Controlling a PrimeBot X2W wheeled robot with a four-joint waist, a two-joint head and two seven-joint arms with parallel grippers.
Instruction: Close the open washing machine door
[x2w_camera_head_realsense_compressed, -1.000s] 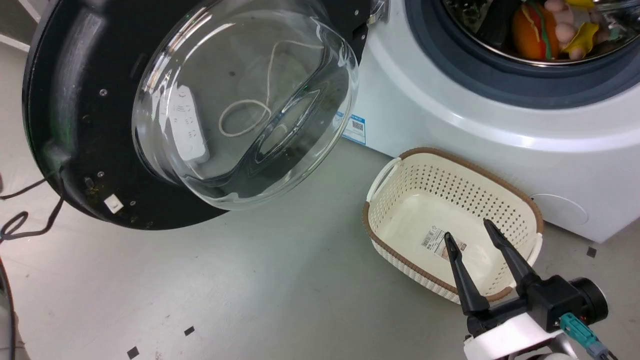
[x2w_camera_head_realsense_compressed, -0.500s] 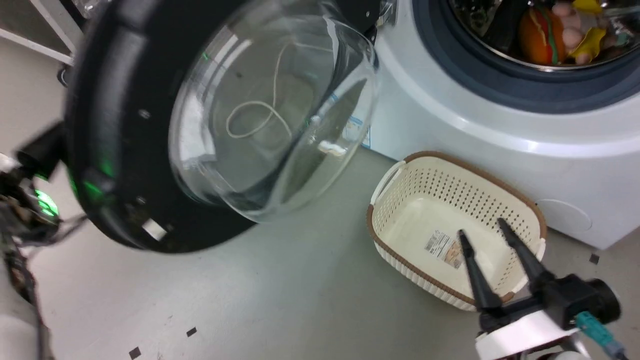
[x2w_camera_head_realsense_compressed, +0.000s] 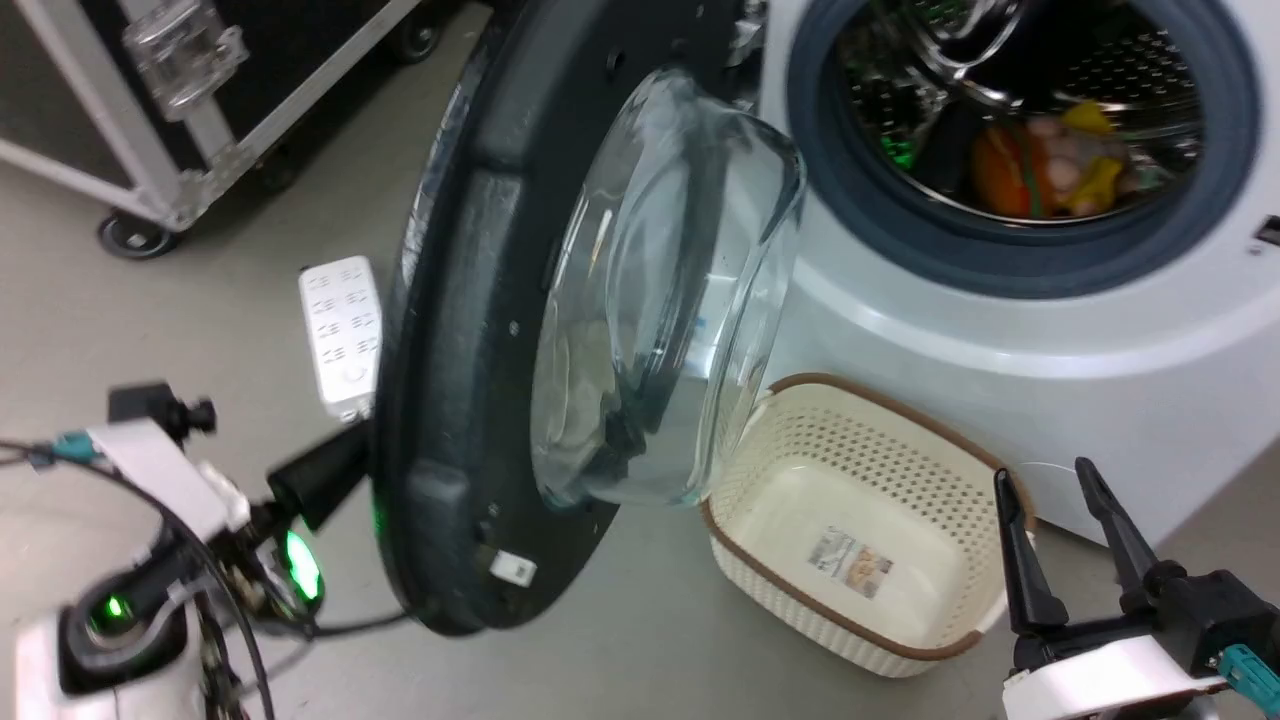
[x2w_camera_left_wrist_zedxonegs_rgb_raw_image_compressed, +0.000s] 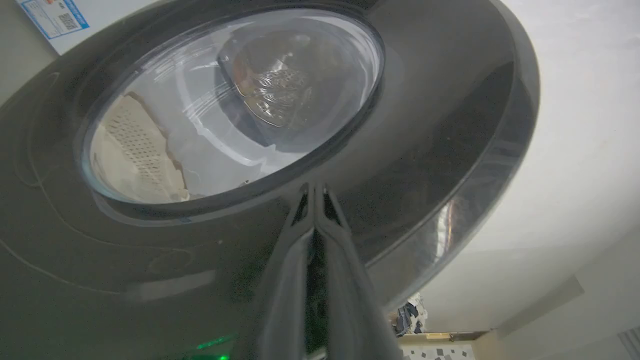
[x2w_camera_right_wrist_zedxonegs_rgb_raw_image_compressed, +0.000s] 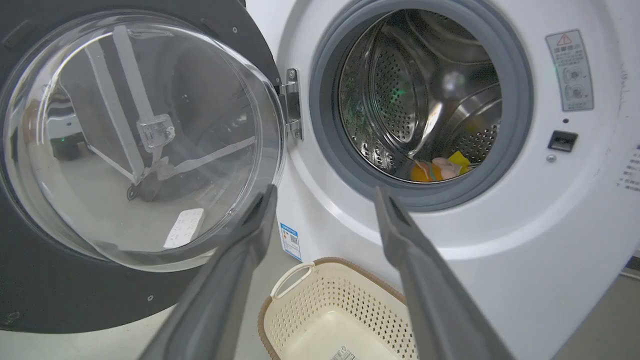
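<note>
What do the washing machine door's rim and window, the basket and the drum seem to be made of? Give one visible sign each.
The washing machine door: rim looks like black moulded plastic, dull inside; its window is clear and glossy, likely glass, showing things through it. The basket: cream plastic, matte, with moulded holes. The drum: shiny perforated metal, probably steel.

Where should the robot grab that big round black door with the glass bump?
Grip the round black washing machine door by its wide plastic rim, at the edge far from the metal hinge, coming from the outer side. The bulging clear glass bowl looks too smooth and round to pinch.
</note>
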